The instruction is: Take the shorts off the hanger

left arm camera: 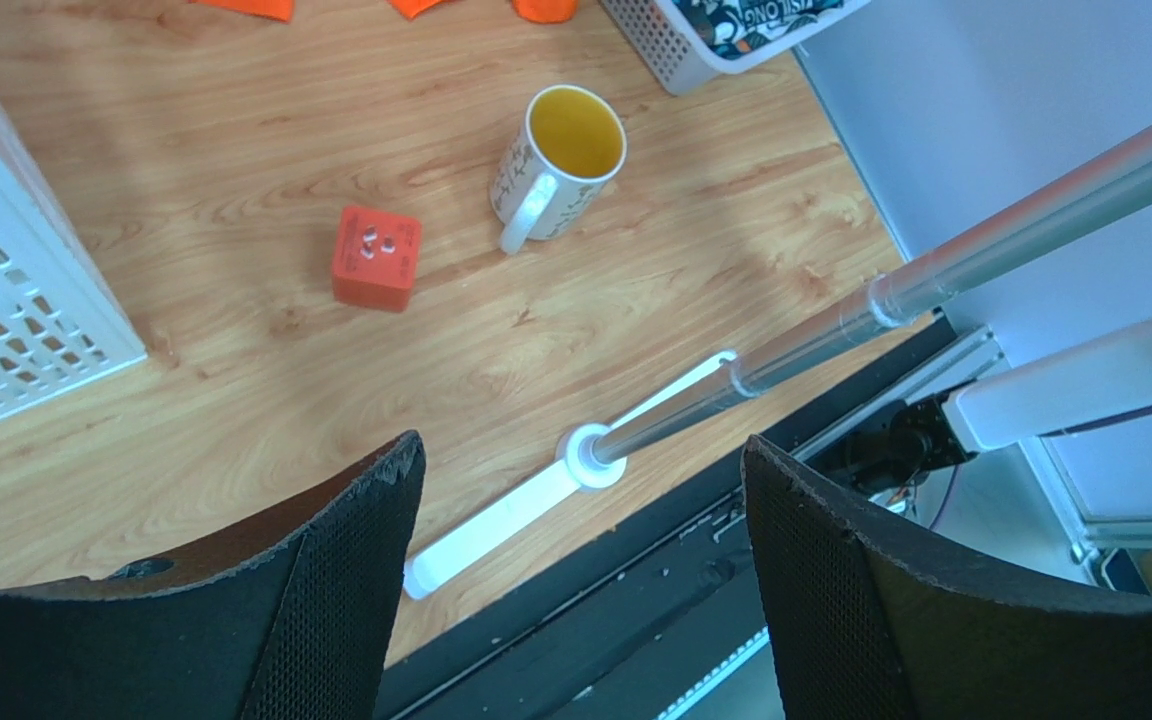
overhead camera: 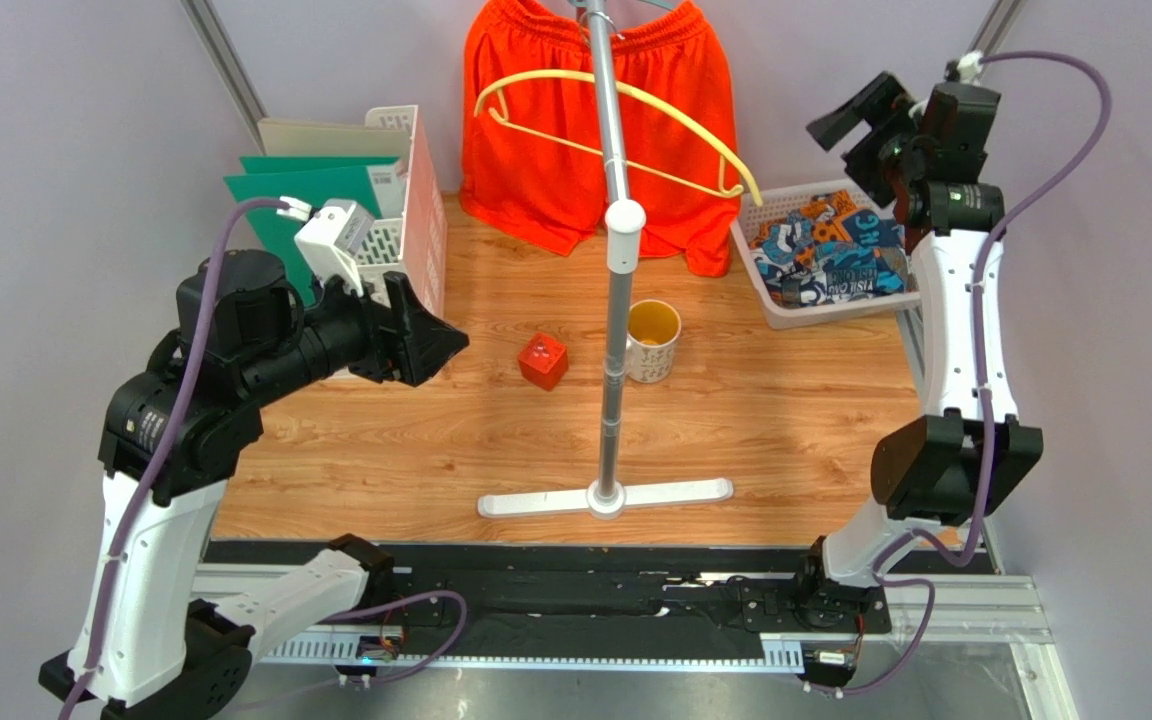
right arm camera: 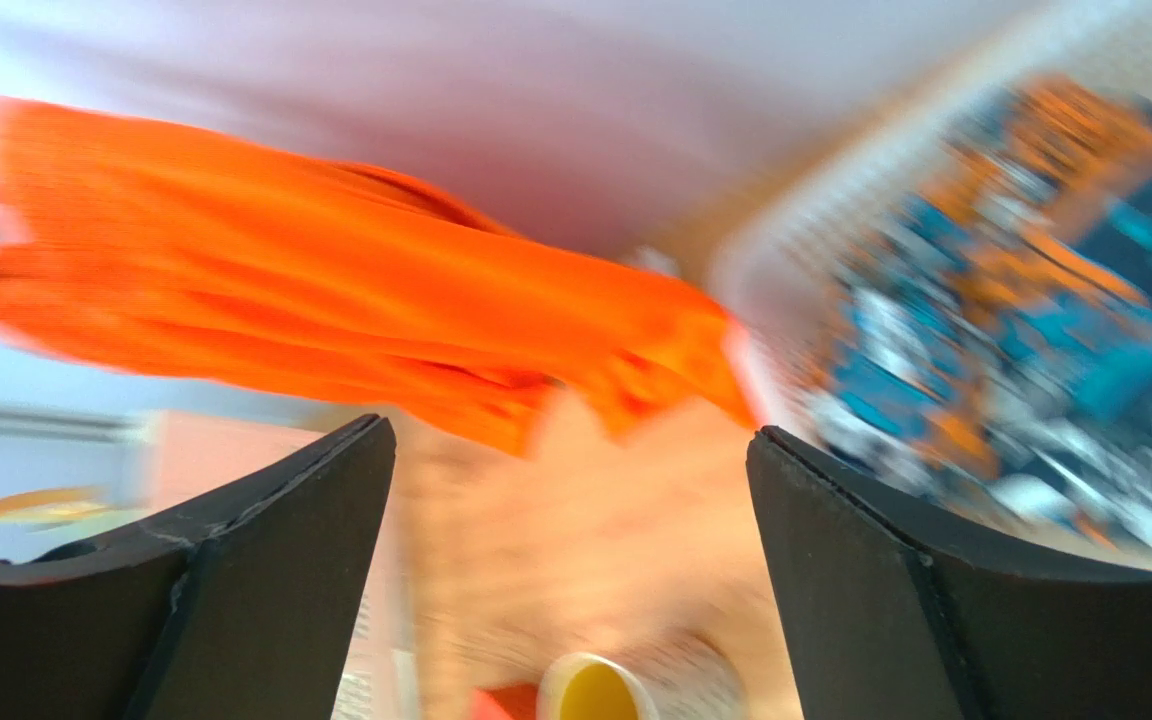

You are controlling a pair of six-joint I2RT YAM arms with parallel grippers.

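Observation:
The bright orange shorts (overhead camera: 567, 135) hang at the back from the top of a metal stand (overhead camera: 615, 300), behind an empty pale yellow hanger (overhead camera: 620, 128). They show blurred in the right wrist view (right arm camera: 312, 315). The printed blue, white, black and orange shorts (overhead camera: 826, 248) lie in a white basket (overhead camera: 823, 312) at the back right, blurred in the right wrist view (right arm camera: 1018, 330). My right gripper (overhead camera: 856, 120) is open and empty, held high just above and beside that basket. My left gripper (overhead camera: 425, 338) is open and empty, left of the stand's pole.
A red cube (overhead camera: 543, 360) and a yellow-lined mug (overhead camera: 653, 339) stand on the wooden table by the pole; both show in the left wrist view, cube (left arm camera: 376, 257) and mug (left arm camera: 564, 156). A white crate (overhead camera: 402, 210) with green folders is at the back left. The stand's T-shaped foot (overhead camera: 605, 498) lies near the front.

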